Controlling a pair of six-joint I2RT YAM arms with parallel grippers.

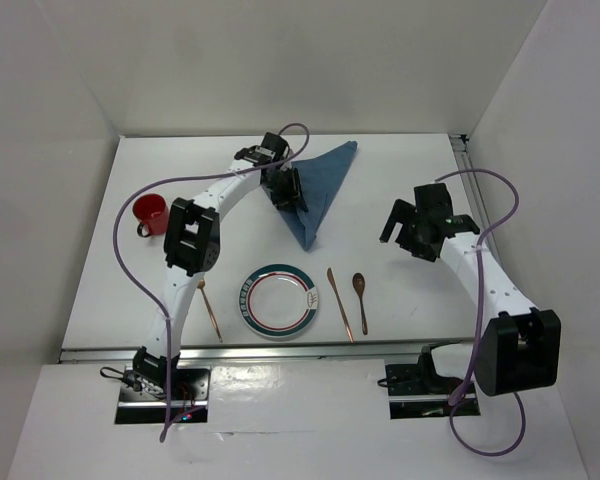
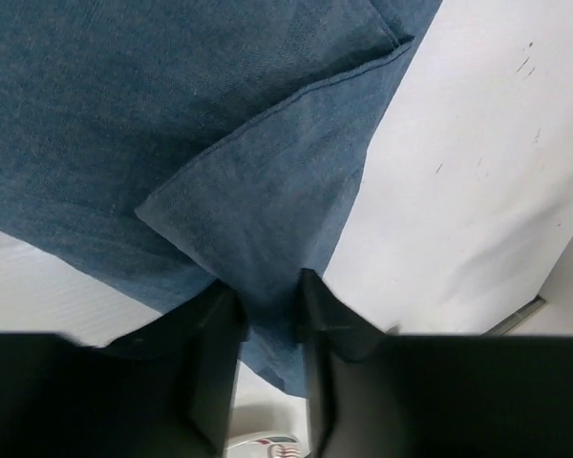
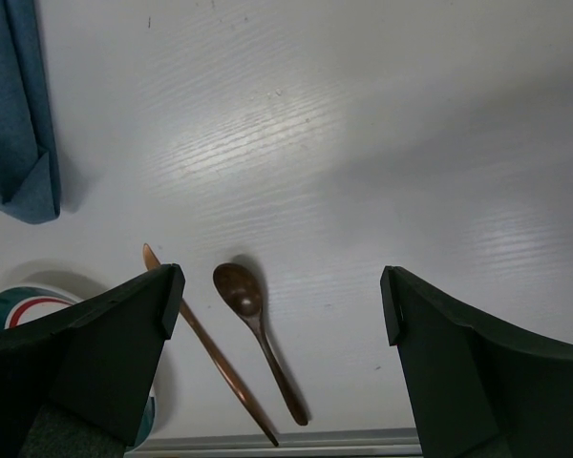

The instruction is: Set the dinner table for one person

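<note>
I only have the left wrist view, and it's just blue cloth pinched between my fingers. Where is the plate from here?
Observer: The plate sits near the front edge of the dinner table, nearer the arm bases than the blue cloth.
Operator: Any cutlery out yet?
Observer: A knife and a spoon lie side by side just right of the plate.
Operator: Is the right arm busy?
Observer: No, the right gripper is open and holds nothing.
</note>
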